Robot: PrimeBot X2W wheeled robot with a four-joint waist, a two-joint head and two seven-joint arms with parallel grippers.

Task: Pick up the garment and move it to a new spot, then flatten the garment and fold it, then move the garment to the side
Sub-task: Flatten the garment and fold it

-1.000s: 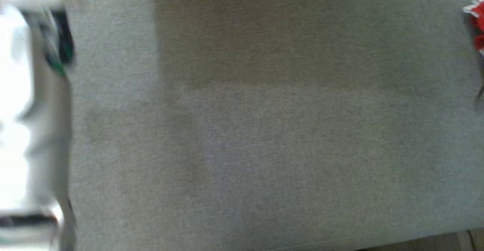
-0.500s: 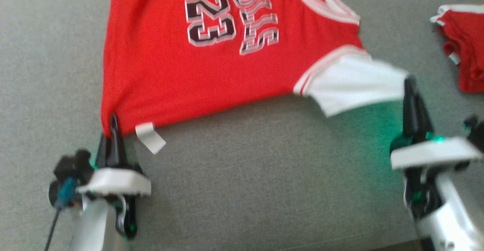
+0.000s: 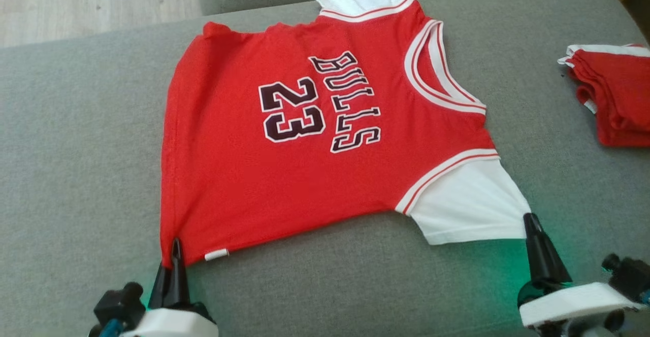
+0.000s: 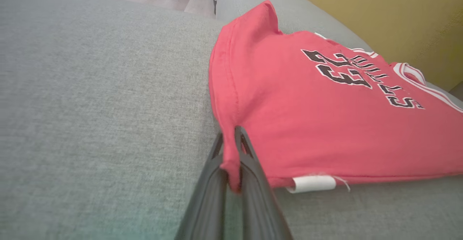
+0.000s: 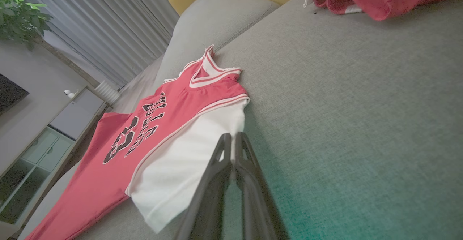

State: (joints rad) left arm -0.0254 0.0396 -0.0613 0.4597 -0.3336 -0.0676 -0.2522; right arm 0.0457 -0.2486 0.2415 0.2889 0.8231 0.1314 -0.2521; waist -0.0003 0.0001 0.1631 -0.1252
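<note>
With the head view now being swung onto it, the jersey (image 3: 304,164) is being stretched flat on the sofa (image 3: 76,174), its hem corner (image 3: 171,239) being pinched by the left gripper (image 3: 176,248), its sleeve (image 3: 467,205) by the right gripper (image 3: 531,224); folding is likely being approached.

Garment (image 3: 304,139) on sofa (image 3: 76,149), another garment (image 3: 617,98) to its right

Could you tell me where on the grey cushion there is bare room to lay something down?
Widest: the grey fabric cushion left of the red Bulls jersey. Also the near strip between the left gripper and right gripper, and a gap between the jersey's white sleeve and the folded red garment. Crowded: both pinched corners.
</note>
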